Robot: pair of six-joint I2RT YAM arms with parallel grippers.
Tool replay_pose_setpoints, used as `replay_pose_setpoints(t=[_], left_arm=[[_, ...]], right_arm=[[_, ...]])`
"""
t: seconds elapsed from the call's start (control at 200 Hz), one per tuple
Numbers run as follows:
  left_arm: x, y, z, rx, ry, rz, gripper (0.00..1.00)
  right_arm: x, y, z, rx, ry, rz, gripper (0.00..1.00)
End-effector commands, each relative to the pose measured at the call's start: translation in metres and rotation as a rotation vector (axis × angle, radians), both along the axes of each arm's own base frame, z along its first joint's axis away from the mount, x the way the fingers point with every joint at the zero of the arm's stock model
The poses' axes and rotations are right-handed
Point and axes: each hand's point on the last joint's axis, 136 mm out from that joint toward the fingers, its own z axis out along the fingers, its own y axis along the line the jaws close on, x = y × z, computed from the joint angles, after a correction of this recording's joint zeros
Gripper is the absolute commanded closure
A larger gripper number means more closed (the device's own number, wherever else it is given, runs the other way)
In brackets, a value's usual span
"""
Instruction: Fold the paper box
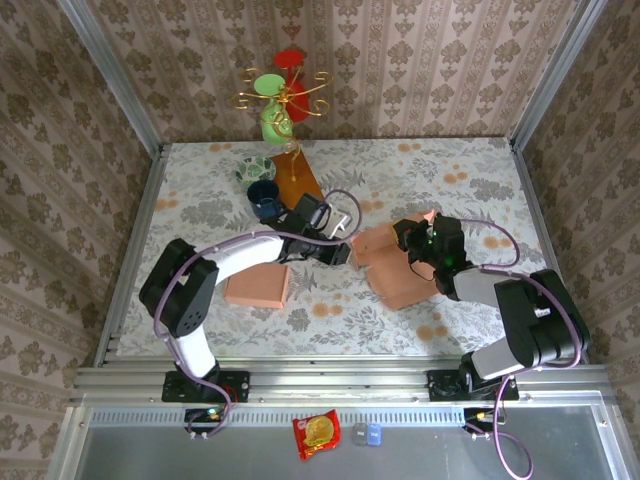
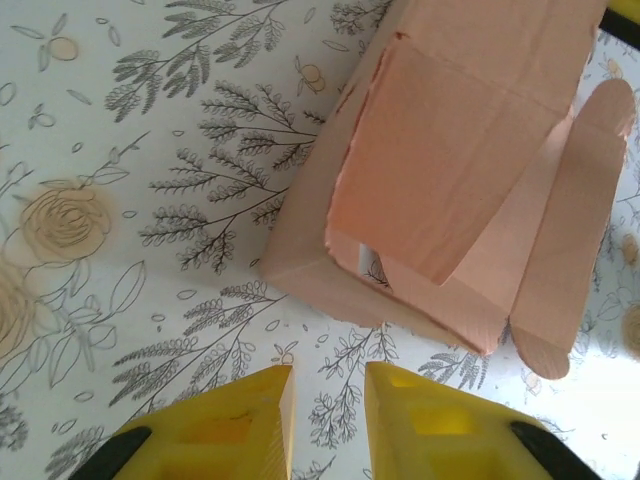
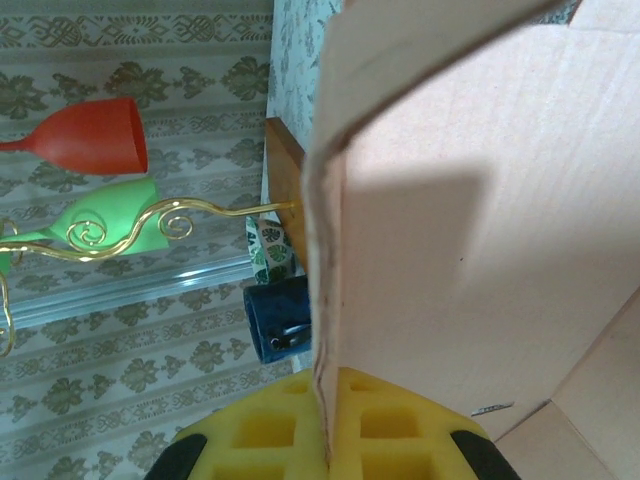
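The paper box [image 1: 392,270] is found near the middle of the table [image 1: 480,190], lying on its side between the two arms, with one end not yet closed. In the right wrist view a cardboard wall [image 3: 440,260] of the box is seen pinched edge-on between the yellow pads [image 3: 400,435] of the right gripper [image 3: 325,445], which is clamped on it. In the left wrist view the left gripper [image 2: 328,425] is seen just short of the open end, jaws set narrow with a slim gap and nothing held. At that end a side flap [image 2: 450,170] is folded partly inward, and a rounded flap [image 2: 575,250] is left splayed outward on the cloth. A second box [image 1: 257,286], already closed, is noted well to the left, and a dark mug [image 1: 265,197] behind the left arm. The step in hand is judged to be closing the open end while the box is braced. Risks: if the rounded flap is pushed before the side flap is fully seated, it may be buckled or jammed against it. If the push is made off-centre, the light box may be pivoted about the single pinched wall, which could be creased or torn. With so narrow a gap, the flap edge may be missed or skidded over.
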Motion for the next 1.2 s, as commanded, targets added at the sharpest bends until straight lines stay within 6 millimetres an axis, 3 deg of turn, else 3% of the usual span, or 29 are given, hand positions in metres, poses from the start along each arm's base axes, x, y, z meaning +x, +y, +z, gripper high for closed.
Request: replay_pose_setpoints(t=[0.0, 0.545, 1.195], left_arm=[[0.007, -0.003, -0.007, 0.002, -0.086, -0.043, 0.75], [0.003, -0.025, -0.017, -0.034, -0.186, -0.218, 0.73], [-0.001, -0.042, -0.002, -0.053, -0.248, -0.287, 0.84]], right_arm=[[-0.003, 0.001, -0.003, -0.017, -0.021, 0.027, 1.00], [0.002, 0.004, -0.002, -0.003, -0.013, 0.041, 1.00], [0.007, 0.006, -0.001, 0.023, -0.013, 0.037, 1.00]])
